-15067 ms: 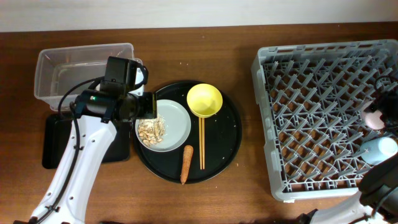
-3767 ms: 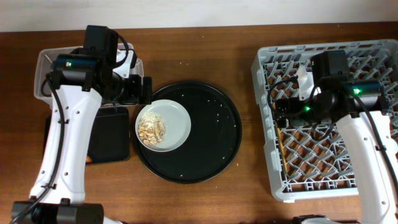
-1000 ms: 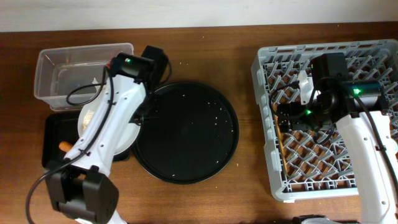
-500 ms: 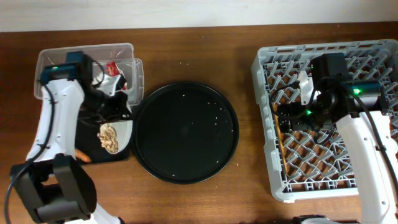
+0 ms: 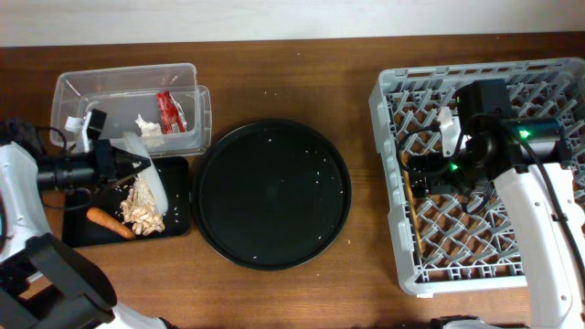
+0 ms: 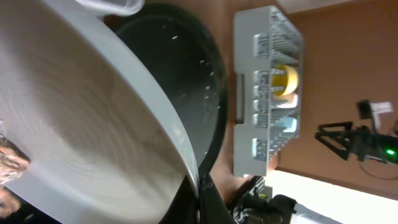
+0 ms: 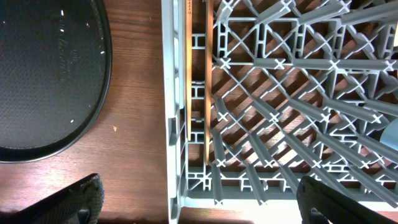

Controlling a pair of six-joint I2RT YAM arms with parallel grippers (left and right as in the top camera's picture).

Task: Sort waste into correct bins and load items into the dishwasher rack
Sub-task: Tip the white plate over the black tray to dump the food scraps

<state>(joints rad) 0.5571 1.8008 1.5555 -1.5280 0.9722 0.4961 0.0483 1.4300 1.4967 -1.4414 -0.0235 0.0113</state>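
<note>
My left gripper (image 5: 128, 166) is shut on the rim of the white plate (image 5: 152, 179), which is tipped steeply on edge over the shallow black tray (image 5: 178, 183). Beige food scraps (image 5: 142, 210) and the orange carrot (image 5: 110, 222) lie in that tray. The clear tub (image 5: 128, 87) holds the red wrapper (image 5: 167, 111) and the white tissue (image 5: 147, 127). In the left wrist view the plate (image 6: 74, 124) fills the left part of the frame, its rim pinched by my left gripper (image 6: 199, 194). My right gripper (image 7: 199, 205) hangs open over the grey rack (image 7: 280, 124), near the chopsticks (image 7: 207, 74) lying in it.
The large round black tray (image 5: 271, 192) sits between the bins and the rack (image 5: 548, 78), with a few crumbs on it. In the left wrist view the rack (image 6: 249, 81) holds a yellow bowl (image 6: 284, 78) and a blue cup (image 6: 287, 125).
My left arm has swung out to the left and tipped the plate steeper. The scraps have slid off it into the black tray. The right arm has moved left over the rack.
</note>
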